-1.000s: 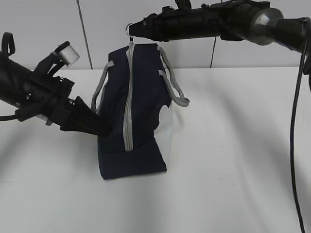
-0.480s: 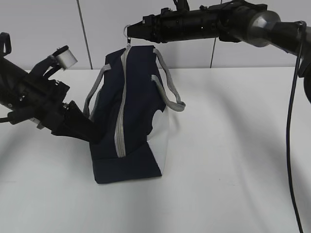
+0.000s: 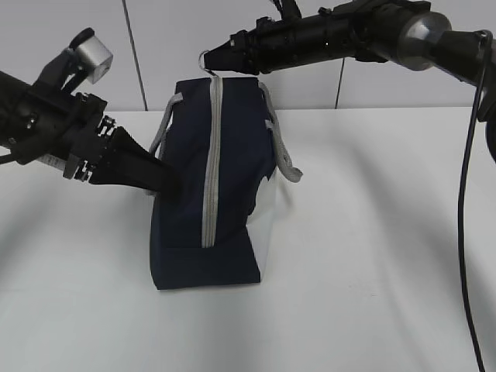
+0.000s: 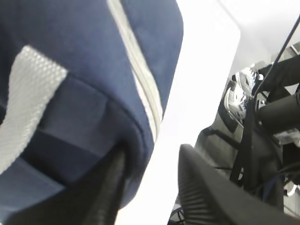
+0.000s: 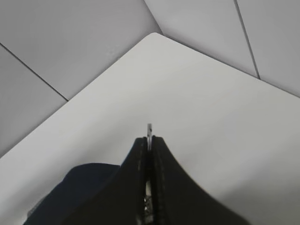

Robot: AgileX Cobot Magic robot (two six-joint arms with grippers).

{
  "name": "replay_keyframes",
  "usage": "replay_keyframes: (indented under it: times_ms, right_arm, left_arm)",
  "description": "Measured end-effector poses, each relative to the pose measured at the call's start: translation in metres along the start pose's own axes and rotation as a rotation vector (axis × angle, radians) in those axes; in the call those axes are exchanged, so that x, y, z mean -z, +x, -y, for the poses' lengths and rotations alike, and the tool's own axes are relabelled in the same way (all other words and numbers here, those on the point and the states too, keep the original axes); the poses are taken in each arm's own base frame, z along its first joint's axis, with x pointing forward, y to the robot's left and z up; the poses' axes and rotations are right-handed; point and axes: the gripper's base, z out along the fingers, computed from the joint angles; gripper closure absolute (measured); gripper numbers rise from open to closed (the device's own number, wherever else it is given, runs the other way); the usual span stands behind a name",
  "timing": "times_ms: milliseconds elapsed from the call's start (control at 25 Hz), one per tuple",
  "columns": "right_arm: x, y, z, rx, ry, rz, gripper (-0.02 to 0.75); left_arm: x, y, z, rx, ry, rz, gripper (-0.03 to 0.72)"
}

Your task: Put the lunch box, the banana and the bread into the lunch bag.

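Zipping the lunch bag [image 3: 205,186] shut
Right gripper [image 3: 213,57] pinching ring pull [image 5: 149,129]; left gripper [image 4: 150,183] spread beside bag corner; next, letting go

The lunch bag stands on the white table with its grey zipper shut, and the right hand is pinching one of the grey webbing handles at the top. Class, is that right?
Not quite. The right hand is pinching the metal ring pull of the zipper, not a webbing handle; the right wrist view shows the ring between its closed fingers. The lunch bag does stand on the white table, zipped shut.
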Motion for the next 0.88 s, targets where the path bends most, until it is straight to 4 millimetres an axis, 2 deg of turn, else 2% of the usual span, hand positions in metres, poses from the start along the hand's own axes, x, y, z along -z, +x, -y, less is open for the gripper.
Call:
replay_keyframes:
  times_ms: [120,280,440,600,720,880]
  right_arm:
    - [0.0,0.001,0.0,0.004,0.004,-0.012,0.754]
    - [0.002,0.001,0.003,0.002,0.01,-0.011,0.754]
    - [0.003,0.001,0.004,-0.005,0.012,-0.01,0.754]
    - [0.003,0.001,0.004,-0.005,0.012,-0.01,0.754]
    - [0.004,0.001,0.004,-0.006,0.013,-0.01,0.754]
    - [0.004,0.001,0.004,-0.008,0.013,-0.01,0.754]
  left_arm:
    - [0.01,-0.003,0.003,0.033,-0.017,0.036,0.37]
    - [0.029,-0.011,0.003,0.151,-0.059,0.149,0.355]
    - [0.046,-0.029,-0.007,0.278,-0.168,0.377,0.353]
    - [0.057,-0.042,-0.025,0.424,-0.329,0.61,0.351]
    - [0.051,-0.043,-0.042,0.492,-0.363,0.643,0.351]
    - [0.025,-0.039,-0.058,0.57,-0.334,0.61,0.349]
